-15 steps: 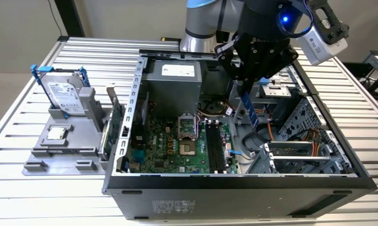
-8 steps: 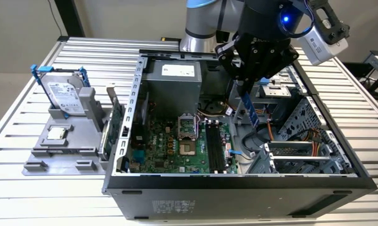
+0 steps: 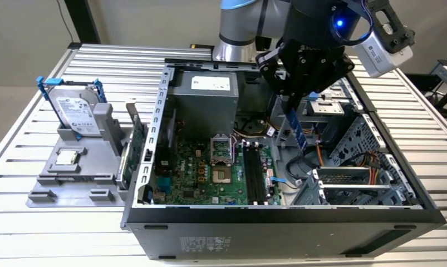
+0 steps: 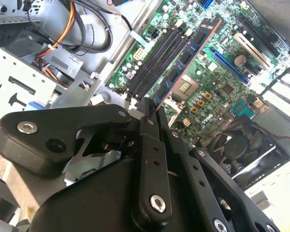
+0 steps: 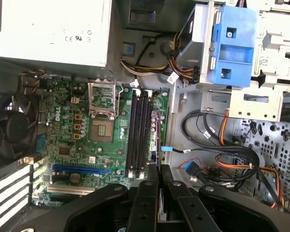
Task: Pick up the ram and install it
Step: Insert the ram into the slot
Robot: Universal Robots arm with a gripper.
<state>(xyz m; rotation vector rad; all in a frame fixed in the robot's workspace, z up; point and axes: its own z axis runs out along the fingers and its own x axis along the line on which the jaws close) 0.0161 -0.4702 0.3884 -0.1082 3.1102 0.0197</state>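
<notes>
Your black gripper [image 4: 152,113] pinches the long bluish-green ram stick [image 4: 186,60] above the motherboard's black slots [image 5: 139,133]; held tilted and off-line, it could jam or miss them.

A slatted metal table [image 3: 401,119] carries a computer case [image 3: 283,222] and grey holder [image 3: 67,186].

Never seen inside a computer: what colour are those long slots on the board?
Black, clearest in the first wrist view: the slots on the green motherboard.
</notes>
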